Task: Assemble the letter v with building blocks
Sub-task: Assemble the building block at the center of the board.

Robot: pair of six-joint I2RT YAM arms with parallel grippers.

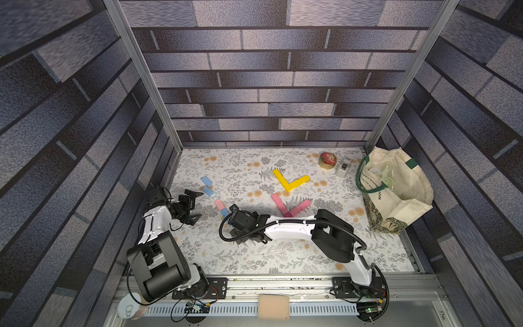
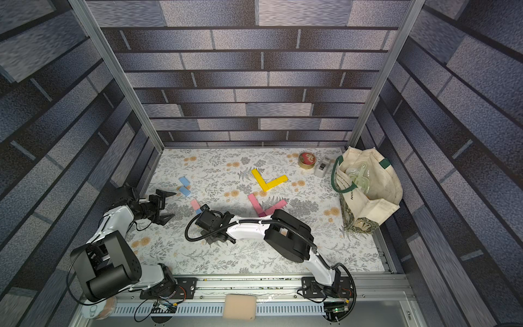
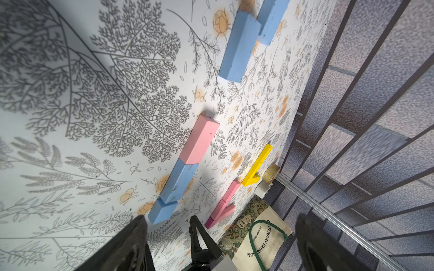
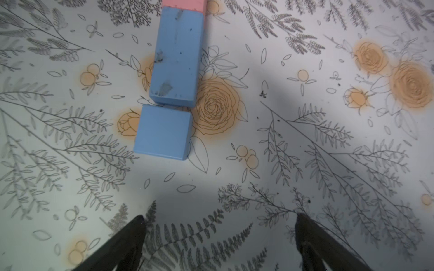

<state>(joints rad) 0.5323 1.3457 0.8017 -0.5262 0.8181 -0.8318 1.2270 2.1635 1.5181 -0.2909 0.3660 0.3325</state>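
Observation:
Two yellow building blocks [image 1: 290, 179] form a V at the back of the mat. Nearer, two pink bricks [image 1: 288, 205] meet at a magenta cube [image 1: 288, 214]. A pink brick [image 3: 199, 140], a light blue brick [image 4: 176, 54] and a short blue block [image 4: 163, 131] lie end to end in a line. Two more blue bricks [image 1: 208, 186] lie at the far left. My right gripper [image 4: 219, 218] hovers open and empty, just short of the short blue block. My left gripper [image 1: 199, 205] is open and empty, left of that line.
A cream tote bag [image 1: 396, 189] stands at the right edge. A round red-and-gold tin [image 1: 327, 160] and a small white-grey box [image 1: 343, 167] sit at the back right. A beige sponge [image 1: 273, 305] lies on the front rail. Brick-patterned walls enclose three sides.

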